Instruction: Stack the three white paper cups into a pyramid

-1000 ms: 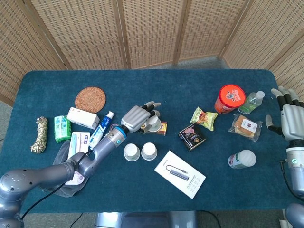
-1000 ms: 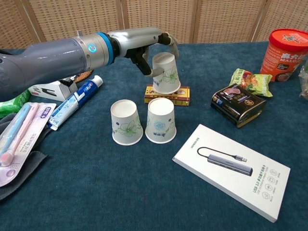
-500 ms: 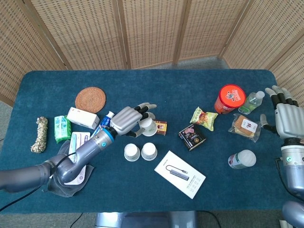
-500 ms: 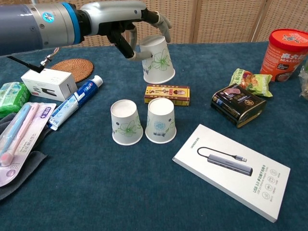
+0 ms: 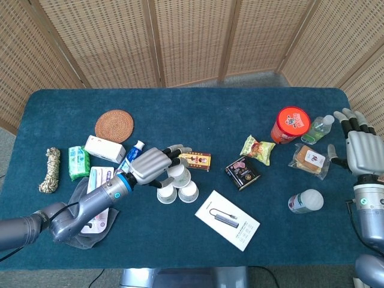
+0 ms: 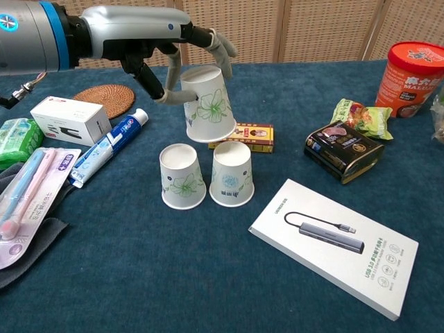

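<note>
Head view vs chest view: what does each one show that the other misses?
Head view only: the right robot hand, open at the table's right edge, a coiled rope and a white-capped bottle. Chest view only: the cups' flower prints and the held cup's tilt. Both: the left robot hand holding that cup above two base cups.

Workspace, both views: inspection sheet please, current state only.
Surface: table in dark teal cloth.
Job's things: two base cups upside down, side by side; third cup held tilted above them, not yet set down.
Clutter: toothpaste, white box, coaster, adapter box, red tub, snack packs.
Hands: left hand grips third cup; right hand holds nothing, fingers apart.
Cables: thin cable by left arm.
Surroundings: wicker screens.
</note>
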`<state>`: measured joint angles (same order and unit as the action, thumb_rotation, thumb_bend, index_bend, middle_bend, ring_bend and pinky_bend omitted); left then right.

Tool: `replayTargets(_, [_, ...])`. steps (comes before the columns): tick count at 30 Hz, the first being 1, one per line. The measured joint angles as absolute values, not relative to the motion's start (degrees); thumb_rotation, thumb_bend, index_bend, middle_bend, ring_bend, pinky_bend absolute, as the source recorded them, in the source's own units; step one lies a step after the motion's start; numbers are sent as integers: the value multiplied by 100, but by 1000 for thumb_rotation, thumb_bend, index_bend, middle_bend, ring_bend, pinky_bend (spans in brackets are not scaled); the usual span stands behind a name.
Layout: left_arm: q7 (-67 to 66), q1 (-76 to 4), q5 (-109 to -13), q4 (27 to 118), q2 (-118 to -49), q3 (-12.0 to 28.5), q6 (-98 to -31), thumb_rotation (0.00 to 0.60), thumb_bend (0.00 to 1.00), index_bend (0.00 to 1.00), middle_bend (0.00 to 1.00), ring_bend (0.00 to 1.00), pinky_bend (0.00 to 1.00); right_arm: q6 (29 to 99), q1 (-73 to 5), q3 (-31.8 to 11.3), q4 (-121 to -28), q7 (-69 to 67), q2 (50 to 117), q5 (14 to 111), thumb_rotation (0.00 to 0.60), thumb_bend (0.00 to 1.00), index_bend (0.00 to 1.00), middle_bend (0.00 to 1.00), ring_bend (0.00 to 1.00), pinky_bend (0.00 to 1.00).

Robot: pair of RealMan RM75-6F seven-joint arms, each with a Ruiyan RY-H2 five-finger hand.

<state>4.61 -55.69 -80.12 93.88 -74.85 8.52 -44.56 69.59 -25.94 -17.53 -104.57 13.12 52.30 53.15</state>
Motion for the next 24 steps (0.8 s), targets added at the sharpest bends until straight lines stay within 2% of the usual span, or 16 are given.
replayTargets(16, [418, -5511, -8189, 9844, -7112, 676, -4369, 600, 524, 409, 98, 109, 497, 6983, -2556, -1738, -10466, 1262, 5214, 5334, 600, 487, 110, 84, 0, 176])
replayTargets(24, [249, -5509, -8142, 9852, -7142, 603, -4297, 600, 524, 408, 97, 108, 493, 6994, -2543, -1733, -10478, 1249, 5209, 5350, 600, 487, 110, 84, 0, 176])
